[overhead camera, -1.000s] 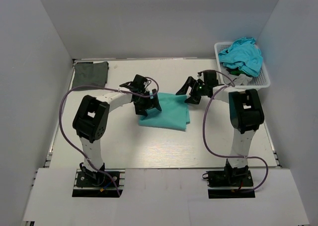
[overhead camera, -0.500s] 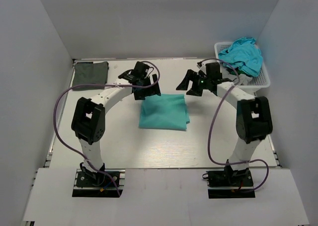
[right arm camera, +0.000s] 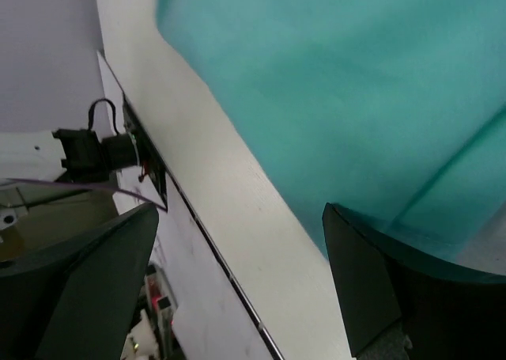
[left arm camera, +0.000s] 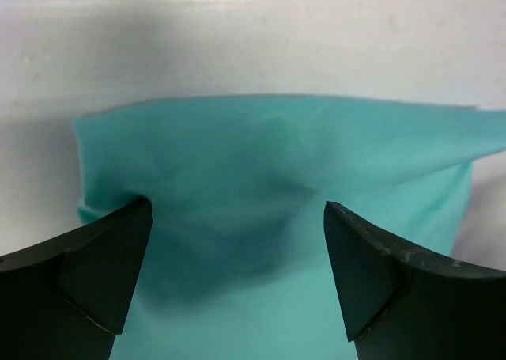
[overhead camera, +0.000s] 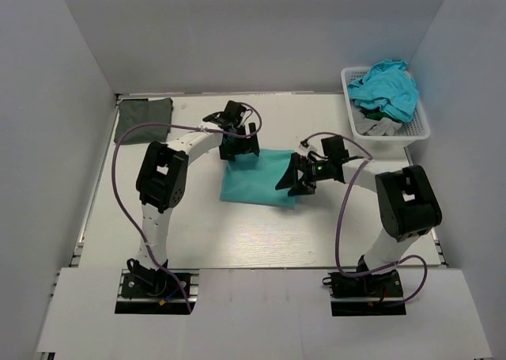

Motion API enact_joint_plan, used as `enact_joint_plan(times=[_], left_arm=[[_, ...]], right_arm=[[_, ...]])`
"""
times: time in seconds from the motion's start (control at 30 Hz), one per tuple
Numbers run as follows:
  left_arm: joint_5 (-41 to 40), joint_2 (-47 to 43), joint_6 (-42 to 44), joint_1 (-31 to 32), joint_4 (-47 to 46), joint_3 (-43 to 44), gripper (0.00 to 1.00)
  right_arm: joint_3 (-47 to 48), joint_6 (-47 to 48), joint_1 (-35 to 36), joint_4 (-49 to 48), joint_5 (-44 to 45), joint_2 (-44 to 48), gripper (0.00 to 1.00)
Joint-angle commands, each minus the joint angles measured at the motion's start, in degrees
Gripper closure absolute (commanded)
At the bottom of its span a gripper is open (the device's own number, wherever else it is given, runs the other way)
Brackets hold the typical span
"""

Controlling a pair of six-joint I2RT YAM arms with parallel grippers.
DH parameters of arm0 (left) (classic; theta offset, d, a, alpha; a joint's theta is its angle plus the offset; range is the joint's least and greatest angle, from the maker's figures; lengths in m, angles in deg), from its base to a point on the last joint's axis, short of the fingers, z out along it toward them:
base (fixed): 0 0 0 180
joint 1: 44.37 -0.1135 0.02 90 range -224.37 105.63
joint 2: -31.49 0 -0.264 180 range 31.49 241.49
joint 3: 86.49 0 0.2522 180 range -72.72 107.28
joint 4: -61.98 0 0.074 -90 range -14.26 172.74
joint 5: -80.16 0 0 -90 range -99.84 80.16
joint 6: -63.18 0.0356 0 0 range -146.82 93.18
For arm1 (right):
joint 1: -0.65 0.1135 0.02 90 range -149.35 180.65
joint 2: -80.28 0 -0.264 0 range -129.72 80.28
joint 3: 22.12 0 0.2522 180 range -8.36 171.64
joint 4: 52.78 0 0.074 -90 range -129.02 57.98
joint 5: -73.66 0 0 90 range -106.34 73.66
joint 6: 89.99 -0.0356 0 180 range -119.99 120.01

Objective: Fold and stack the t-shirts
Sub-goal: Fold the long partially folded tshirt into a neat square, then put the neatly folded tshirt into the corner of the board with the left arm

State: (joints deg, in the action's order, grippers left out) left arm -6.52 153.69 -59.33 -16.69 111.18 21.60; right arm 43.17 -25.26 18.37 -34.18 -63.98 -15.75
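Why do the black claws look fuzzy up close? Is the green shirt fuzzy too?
Left wrist view: the left tool sits close to the lens, so it blurs; the teal shirt looks soft and shadowed. Right wrist view: the right tool blurs too. Top view: sharp, evenly lit.

**Teal on white**

A plain teal shirt lies between the black left gripper and black right gripper. Beyond the left gripper is a dark grey-green shirt. Turquoise, dark green and grey shirts fill a white lattice basket. The bench is white.
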Motion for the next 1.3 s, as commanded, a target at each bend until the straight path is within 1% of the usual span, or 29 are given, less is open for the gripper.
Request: enact_joint_plan(times=[0.0, 0.03, 0.07, 0.13, 0.2, 0.27, 0.33, 0.37, 0.4, 0.47, 0.5, 0.57, 0.63, 0.67, 0.7, 0.77, 0.83, 0.87, 0.9, 1.0, 1.03, 1.1, 1.17, 1.27], left_arm=[[-1.29, 4.54, 0.17, -0.79, 1.55, 3.84, 0.00], [-1.29, 5.16, 0.17, -1.31, 2.08, 4.72, 0.00], [-1.29, 5.68, 0.17, -1.31, 2.09, 5.34, 0.00], [-1.29, 5.69, 0.17, -1.31, 2.09, 5.87, 0.00], [-1.90, 6.21, 0.17, -1.93, 2.78, 5.87, 0.00], [-1.91, 6.22, 0.17, -2.55, 4.10, 7.18, 0.00], [-1.91, 6.22, 1.22, -2.55, 5.52, 9.37, 0.00], [-1.91, 4.82, 1.92, -2.55, 6.04, 10.00, 0.00], [-2.43, 3.94, 3.23, -2.55, 6.04, 10.61, 0.00], [-2.43, 1.92, 4.29, -2.55, 6.04, 11.76, 0.00], [-2.43, -0.44, 4.82, -2.55, 6.04, 11.76, 0.00], [-3.82, -3.00, 5.53, -2.55, 6.57, 11.76, 0.00], [-6.29, -6.68, 5.53, -1.94, 7.35, 8.79, 0.00], [-7.87, -7.66, 5.53, -1.93, 8.14, 7.55, 0.00], [-7.88, -8.54, 5.53, -1.41, 9.02, 4.93, 0.00], [-7.36, -10.12, 4.65, -1.40, 10.69, 2.89, 0.00], [-7.35, -10.66, 2.73, -1.40, 11.92, -1.06, 0.00], [-7.35, -12.31, 2.72, -1.40, 11.93, -2.64, 0.00], [-7.35, -13.11, 1.85, -0.88, 11.93, -6.22, 0.00], [-4.81, -14.96, 3.24, -0.88, 7.37, -12.13, 0.00], [-3.07, -14.96, 3.94, -0.88, 6.32, -12.93, 0.00], [-3.05, -13.57, 4.56, -0.17, 5.69, -12.94, 0.00], [-5.41, -11.02, 4.56, 0.44, 6.21, -12.94, 0.00], [-6.30, -7.86, 4.04, 0.44, 5.61, -13.46, 0.00]], right_arm=[[-3.35, 2.25, -0.49, -2.99, -5.54, -3.72, 0.10], [-3.97, 2.60, -0.66, -2.56, -5.01, -5.03, 0.10], [-4.15, 3.21, -0.84, -2.03, -3.70, -8.61, 0.10], [-5.73, 2.35, -1.45, -3.51, -2.82, -10.84, 0.10], [-6.53, 2.33, -1.80, -3.61, -1.24, -11.90, 0.10], [-5.74, 3.04, -2.16, -1.42, 0.43, -11.90, 0.10], [-3.99, 5.76, -1.72, 2.00, 2.46, -10.24, 0.10], [-3.02, 6.37, -1.54, 2.97, 3.42, -9.36, 0.10], [-2.06, 7.69, -1.46, 4.11, 4.12, -6.22, 0.10], [-0.13, 9.71, -1.37, 7.10, 3.69, -3.74, 0.10], [0.32, 10.76, -1.11, 9.03, 2.65, 0.10, 0.10], [-0.02, 11.04, -0.93, 9.14, 0.89, 4.50, 0.10], [-1.59, 10.17, -0.58, 8.35, 0.44, 8.91, 0.10], [-2.21, 10.77, -0.58, 9.47, 0.70, 11.54, 0.10], [-2.05, 10.95, -0.66, 10.27, 1.57, 13.57, 0.10], [-1.52, 11.65, -0.75, 13.15, 2.37, 16.04, 0.10], [-1.08, 12.01, -0.84, 14.05, 3.52, 18.77, 0.10], [-0.73, 12.18, -1.01, 15.19, 3.86, 19.38, 0.10], [-0.38, 12.18, -0.93, 16.15, 4.30, 19.82, 0.10], [-0.55, 12.18, -0.93, 16.60, 5.36, 22.46, 0.10], [-0.55, 12.09, -0.93, 16.52, 5.36, 23.07, 0.10], [-0.29, 12.36, -1.02, 17.13, 5.36, 23.43, 0.10], [-0.64, 12.36, -1.10, 17.40, 5.54, 24.13, 0.10], [-1.86, 12.18, -1.01, 17.22, 6.15, 24.75, 0.10]])
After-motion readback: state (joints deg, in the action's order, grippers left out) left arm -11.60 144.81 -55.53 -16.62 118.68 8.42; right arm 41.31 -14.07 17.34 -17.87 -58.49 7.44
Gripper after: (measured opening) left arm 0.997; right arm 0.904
